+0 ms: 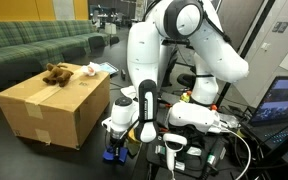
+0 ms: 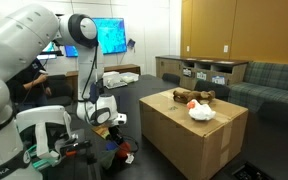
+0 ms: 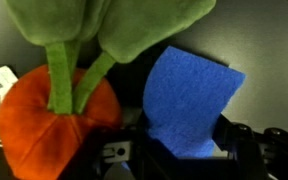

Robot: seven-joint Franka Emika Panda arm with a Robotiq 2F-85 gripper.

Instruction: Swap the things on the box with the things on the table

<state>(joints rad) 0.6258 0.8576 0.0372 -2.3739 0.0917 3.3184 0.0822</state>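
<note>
Green plush leaves [image 3: 104,25] crowd the top of the wrist view, cut off by the frame. Their stalks run down to an orange plush vegetable [image 3: 49,125] just beside the claw [image 3: 179,150]. A blue soft piece [image 3: 189,95] sits between the claw's dark, blurred fingers, which hide its lower edge. The jaws press on it.

In both exterior views the claw [image 1: 116,143] points down, low over the black table [image 2: 144,100], and the things beneath it shrink to small blue and reddish blobs that are hard to read. Only these views show the box [image 1: 54,108], which stands on the table off to the claw's side. A brown plush toy [image 1: 54,73] and a white thing [image 1: 89,69] lie on top of the box, well apart from the claw.
</note>
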